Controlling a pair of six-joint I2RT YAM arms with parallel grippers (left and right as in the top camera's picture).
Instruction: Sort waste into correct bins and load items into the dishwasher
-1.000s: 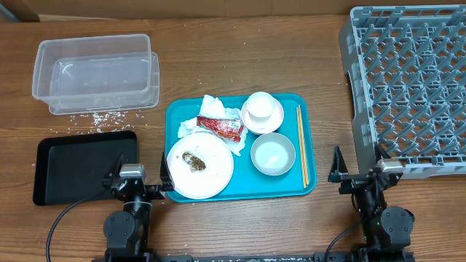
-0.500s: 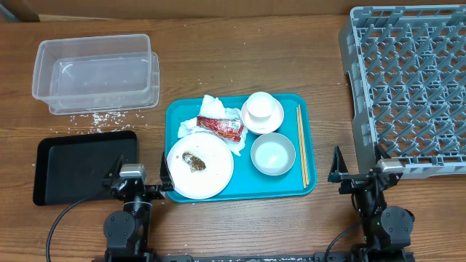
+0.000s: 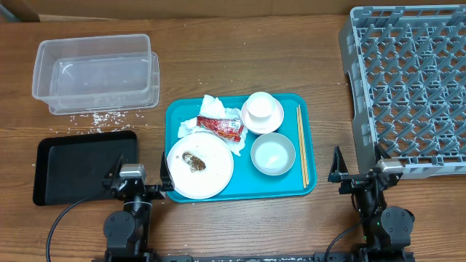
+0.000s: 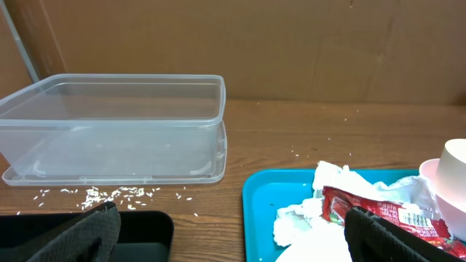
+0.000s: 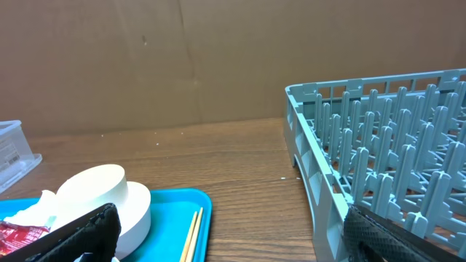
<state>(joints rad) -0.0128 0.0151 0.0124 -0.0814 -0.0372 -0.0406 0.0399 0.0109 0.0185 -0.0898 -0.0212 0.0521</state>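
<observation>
A brown wooden table (image 3: 240,58) carries a clear rectangular plastic tub (image 3: 95,73), white rice grains (image 3: 102,116) scattered just beside it, a shallow black tray (image 3: 73,167), a teal serving tray (image 3: 244,183) and a grey pegged dish rack (image 3: 408,80).

1. A teal serving tray (image 3: 287,185) lies flat near the middle of the bench, rectangular with rounded corners and a low raised rim. The left wrist view shows its far-left corner (image 4: 262,204); the right wrist view shows its right edge (image 5: 167,218).
2. The bench (image 3: 240,58) is brown wood with grain running left to right.
3. A plain brown board (image 4: 255,44) stands upright behind the bench.
4. A cardboard corner (image 3: 18,9) shows at the top-left edge.
</observation>
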